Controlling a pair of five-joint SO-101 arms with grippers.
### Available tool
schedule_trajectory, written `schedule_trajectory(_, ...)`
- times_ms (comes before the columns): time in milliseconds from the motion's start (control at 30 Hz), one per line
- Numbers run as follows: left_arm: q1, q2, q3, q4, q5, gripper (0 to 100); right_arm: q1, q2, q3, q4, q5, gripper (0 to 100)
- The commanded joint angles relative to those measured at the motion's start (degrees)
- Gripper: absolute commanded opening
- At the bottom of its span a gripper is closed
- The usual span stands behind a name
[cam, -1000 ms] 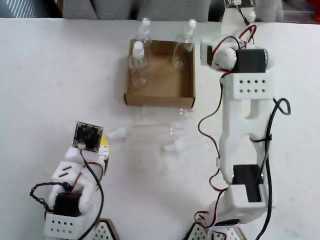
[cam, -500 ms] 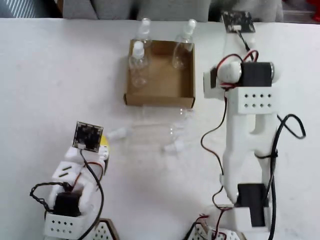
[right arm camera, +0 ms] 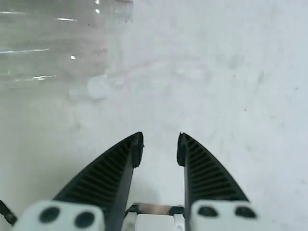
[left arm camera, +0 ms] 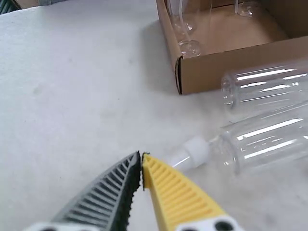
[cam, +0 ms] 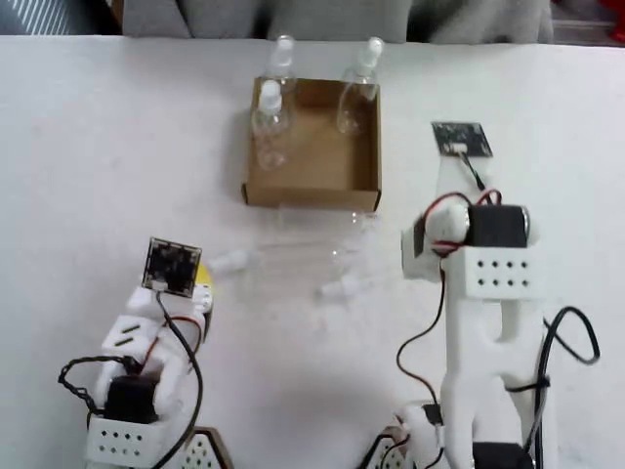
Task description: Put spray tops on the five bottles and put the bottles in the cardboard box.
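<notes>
left gripper (left arm camera: 142, 166) closed near a lying bottle (left arm camera: 264, 139); right gripper (right arm camera: 159, 149) parted.

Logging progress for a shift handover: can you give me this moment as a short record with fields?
cardboard box: open, on the table
upright bottles: three in the box, tops on
lying bottles: two on the table beside the box
left claw: shut, empty, near a lying bottle's top
right claw: open, empty, over the table
</notes>
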Motion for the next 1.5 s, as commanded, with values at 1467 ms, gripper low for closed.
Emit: schedule_trajectory(1467,-0.22,-0.57,-0.18,1.85,-7.56,3,-37.41,27.03,0.97,-31.52,42.02,22.3)
